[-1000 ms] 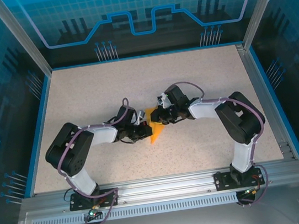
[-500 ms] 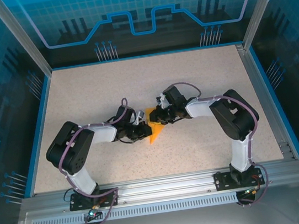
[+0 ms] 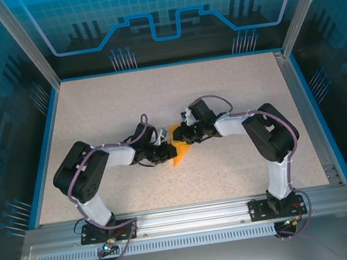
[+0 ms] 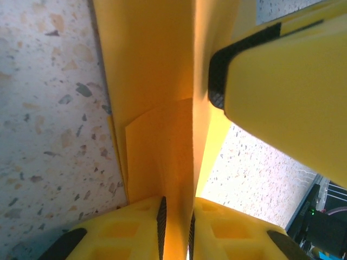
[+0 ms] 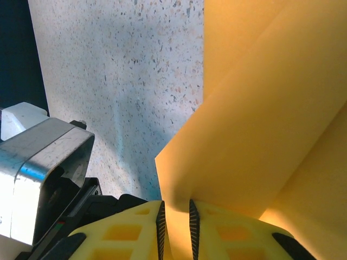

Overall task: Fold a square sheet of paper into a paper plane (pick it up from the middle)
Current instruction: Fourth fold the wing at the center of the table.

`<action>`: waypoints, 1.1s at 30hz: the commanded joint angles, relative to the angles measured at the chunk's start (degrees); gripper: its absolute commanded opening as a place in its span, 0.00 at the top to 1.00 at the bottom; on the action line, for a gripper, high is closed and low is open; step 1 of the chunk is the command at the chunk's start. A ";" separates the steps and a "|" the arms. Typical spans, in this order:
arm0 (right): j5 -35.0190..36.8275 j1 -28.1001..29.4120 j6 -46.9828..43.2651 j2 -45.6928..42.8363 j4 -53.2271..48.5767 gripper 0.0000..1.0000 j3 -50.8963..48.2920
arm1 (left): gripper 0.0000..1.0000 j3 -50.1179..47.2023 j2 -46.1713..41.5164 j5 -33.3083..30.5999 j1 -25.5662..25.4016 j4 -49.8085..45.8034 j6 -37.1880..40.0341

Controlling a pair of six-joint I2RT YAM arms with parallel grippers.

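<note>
The orange-yellow sheet of paper (image 3: 178, 149), folded with a lengthwise crease, stands off the table at mid-table between both grippers. From the left, my left gripper (image 3: 168, 150) has its jaws nearly together with the folded layers (image 4: 157, 81) filling the narrow gap (image 4: 176, 227). From the right, my right gripper (image 3: 185, 137) is shut on an upper flap of the paper (image 5: 260, 108), whose edge runs down between its pads (image 5: 176, 227). A yellow finger (image 4: 282, 92) of the right gripper presses against the paper in the left wrist view.
The speckled table (image 3: 220, 91) has a blue rim, and metal posts stand at its far corners. Both arm bases sit on the near rail. The left arm's silver and black wrist body (image 5: 43, 162) is close beside the right gripper.
The right arm's elbow and forearm have shifted slightly left, toward the paper. The paper and the left arm have stayed about where they were.
</note>
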 commanded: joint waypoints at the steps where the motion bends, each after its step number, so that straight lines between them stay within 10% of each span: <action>1: 0.05 0.39 0.17 1.26 -0.13 0.78 1.01 | 0.77 -0.99 -1.29 1.88 0.13 -1.39 0.60; 13: 0.16 -0.17 -0.44 0.60 -0.99 0.78 0.50 | 0.99 -0.09 0.22 4.17 -0.13 -0.07 1.11; 33: 0.39 -1.40 -0.55 -0.95 -1.15 0.77 0.20 | 1.00 -2.42 4.96 8.78 2.90 5.33 -4.68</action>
